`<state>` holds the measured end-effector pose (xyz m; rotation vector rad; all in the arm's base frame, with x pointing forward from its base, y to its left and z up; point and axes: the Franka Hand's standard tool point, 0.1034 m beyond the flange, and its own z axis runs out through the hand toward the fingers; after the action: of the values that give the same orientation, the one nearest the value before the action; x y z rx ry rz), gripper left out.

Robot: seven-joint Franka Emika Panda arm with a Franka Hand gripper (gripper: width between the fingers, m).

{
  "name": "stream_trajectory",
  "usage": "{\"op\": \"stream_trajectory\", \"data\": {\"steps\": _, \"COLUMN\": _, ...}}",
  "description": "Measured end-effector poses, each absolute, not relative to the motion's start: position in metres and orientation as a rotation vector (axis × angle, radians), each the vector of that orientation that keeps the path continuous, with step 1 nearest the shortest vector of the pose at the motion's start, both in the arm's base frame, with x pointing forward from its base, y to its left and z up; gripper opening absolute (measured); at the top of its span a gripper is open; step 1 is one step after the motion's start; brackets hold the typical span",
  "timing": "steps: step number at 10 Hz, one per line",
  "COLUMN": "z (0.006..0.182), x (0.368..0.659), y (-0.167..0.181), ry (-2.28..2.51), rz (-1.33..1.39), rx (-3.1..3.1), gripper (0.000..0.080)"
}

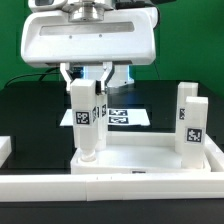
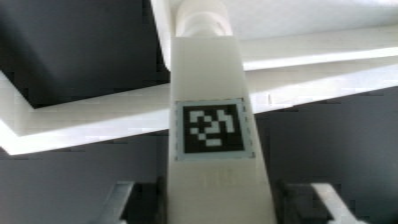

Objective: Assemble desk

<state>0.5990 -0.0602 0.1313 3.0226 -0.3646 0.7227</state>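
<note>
The white desk top (image 1: 150,158) lies flat near the front, its raised rim facing up. Two white legs (image 1: 187,120) with tags stand upright at its corners on the exterior view's right. A third tagged leg (image 1: 85,118) stands upright at the near corner on the exterior view's left, its lower end down at the socket. My gripper (image 1: 86,85) is shut on this leg's upper part, one finger on each side. In the wrist view the leg (image 2: 217,110) runs down between my fingers (image 2: 121,200) toward the desk top (image 2: 89,130); my gripper (image 2: 217,205) clasps it.
The marker board (image 1: 130,117) lies flat on the black table behind the desk top. A long low white rail (image 1: 110,186) runs along the front, and another rail end (image 1: 5,148) sits at the exterior view's left. A green wall stands behind.
</note>
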Motion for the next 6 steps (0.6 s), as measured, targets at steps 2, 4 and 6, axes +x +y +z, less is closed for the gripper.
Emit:
{"op": "stream_trajectory", "data": {"steps": 2, "z": 0.125, "x": 0.602, "y": -0.058, "ry": -0.381, "rz": 0.717, "rx": 3.022, "gripper": 0.0287}}
{"op": "stream_trajectory", "data": {"steps": 4, "z": 0.120, "x": 0.606, "y": -0.059, "ry": -0.386, "rz": 0.716, "rx": 3.018, "gripper": 0.0287}}
{"op": "stream_trajectory", "data": {"steps": 6, "z": 0.120, "x": 0.606, "y": -0.060, "ry": -0.384, "rz": 0.731, "rx": 3.006, "gripper": 0.0287}}
